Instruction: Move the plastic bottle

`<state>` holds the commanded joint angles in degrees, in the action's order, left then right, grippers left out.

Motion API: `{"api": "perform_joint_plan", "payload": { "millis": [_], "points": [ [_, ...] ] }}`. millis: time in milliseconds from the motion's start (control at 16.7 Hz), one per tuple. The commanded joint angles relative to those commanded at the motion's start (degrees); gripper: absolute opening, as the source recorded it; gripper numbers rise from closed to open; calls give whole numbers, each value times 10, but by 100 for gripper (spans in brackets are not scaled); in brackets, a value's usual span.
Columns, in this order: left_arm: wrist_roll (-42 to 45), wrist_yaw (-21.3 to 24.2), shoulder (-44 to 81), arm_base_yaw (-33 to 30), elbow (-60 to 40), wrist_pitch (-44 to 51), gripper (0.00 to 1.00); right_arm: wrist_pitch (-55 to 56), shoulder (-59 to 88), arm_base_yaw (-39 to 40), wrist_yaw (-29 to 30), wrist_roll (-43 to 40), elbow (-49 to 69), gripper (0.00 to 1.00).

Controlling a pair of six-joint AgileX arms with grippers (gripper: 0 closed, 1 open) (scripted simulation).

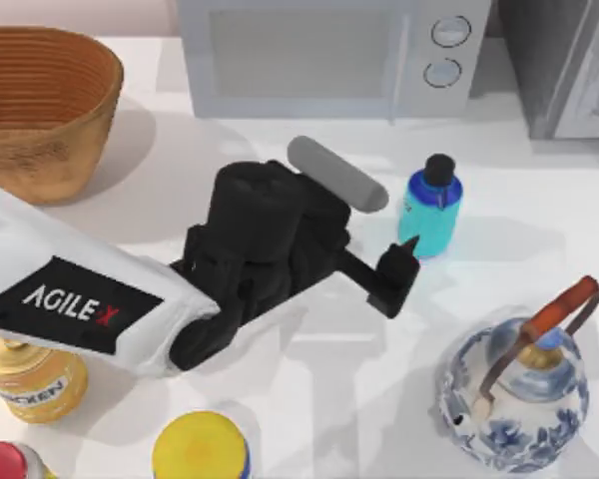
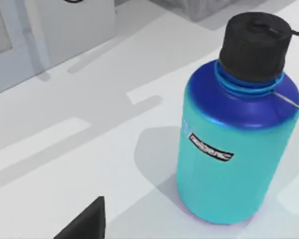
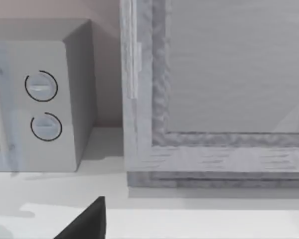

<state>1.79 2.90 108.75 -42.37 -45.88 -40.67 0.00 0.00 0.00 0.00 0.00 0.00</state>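
One left claw point(image 1: 404, 267) just beside upright plastic bottle point(image 1: 430, 211), teapot point(image 1: 519, 384) apart.

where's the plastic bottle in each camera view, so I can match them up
Top view: the plastic bottle stands upright right of centre, just past the left hand.
Left wrist view: plastic bottle fills the right half.
Right wrist view: not identifiable.
Shared landmark: the microwave, behind the bottle.
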Motion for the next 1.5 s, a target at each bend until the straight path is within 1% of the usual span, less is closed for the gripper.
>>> {"api": "perform_joint_plan", "payload": {
  "millis": [180,540,720,1140,1260,1500],
  "points": [
    [1,1,36,-15,-15,-14,100,0,0,0,0,0,0,100],
    [1,1,42,-13,-21,-12,100,0,0,0,0,0,0,100],
    [0,1,87,-16,-75,-6,100,0,0,0,0,0,0,100],
    [-3,-2,225,-22,-241,22,100,0,0,0,0,0,0,100],
    [-3,-3,239,-22,-258,25,100,0,0,0,0,0,0,100],
    [-3,-3,240,-22,-259,26,100,0,0,0,0,0,0,100]
  ]
}}
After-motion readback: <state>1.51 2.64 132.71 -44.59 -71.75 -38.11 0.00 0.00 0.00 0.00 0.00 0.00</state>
